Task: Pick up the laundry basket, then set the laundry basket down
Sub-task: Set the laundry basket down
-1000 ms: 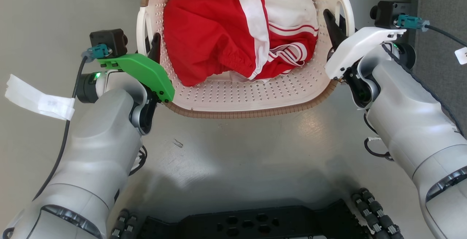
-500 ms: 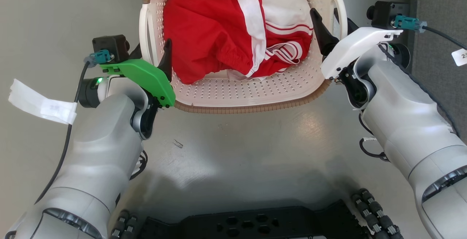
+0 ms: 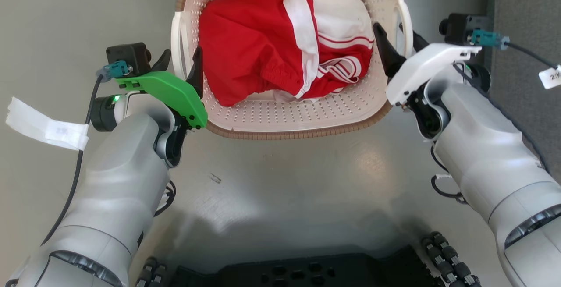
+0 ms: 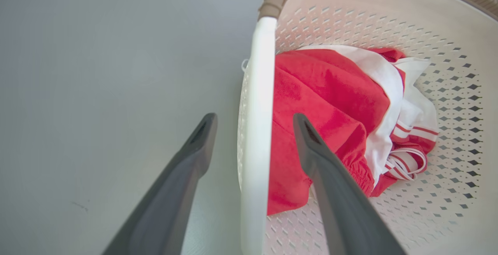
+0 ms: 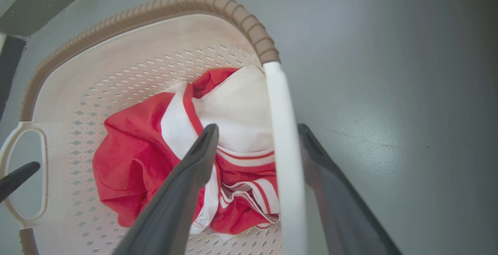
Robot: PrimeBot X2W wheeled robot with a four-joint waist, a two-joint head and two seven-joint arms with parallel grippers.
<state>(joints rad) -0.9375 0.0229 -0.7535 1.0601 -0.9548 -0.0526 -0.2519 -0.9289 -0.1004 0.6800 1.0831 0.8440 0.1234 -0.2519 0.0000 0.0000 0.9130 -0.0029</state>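
Observation:
The laundry basket [image 3: 298, 132] stands on the grey floor, cream-white and perforated, with a brown rim and a red and white garment [image 3: 258, 46] inside. My left gripper [image 3: 180, 61] is open and straddles the basket's left loop handle [image 4: 256, 103], with one finger outside and one inside over the garment. My right gripper [image 3: 399, 44] is open too, astride the right loop handle [image 5: 282, 138]. In the left wrist view the left gripper [image 4: 255, 120] shows gaps on both sides of the handle. In the right wrist view the right gripper [image 5: 258, 128] has its outer finger close against the handle.
My black wheeled base [image 3: 298, 274] lies at the bottom edge. A dark carpet strip [image 3: 526, 6] runs along the right side. A white tape tag [image 3: 44, 122] hangs from the left wrist cable. Grey floor [image 3: 285, 182] lies between base and basket.
Both grippers have opened and still straddle the loop handles. The left gripper's inner finger went from beside the handle to further inside the basket. The view shifted slightly.

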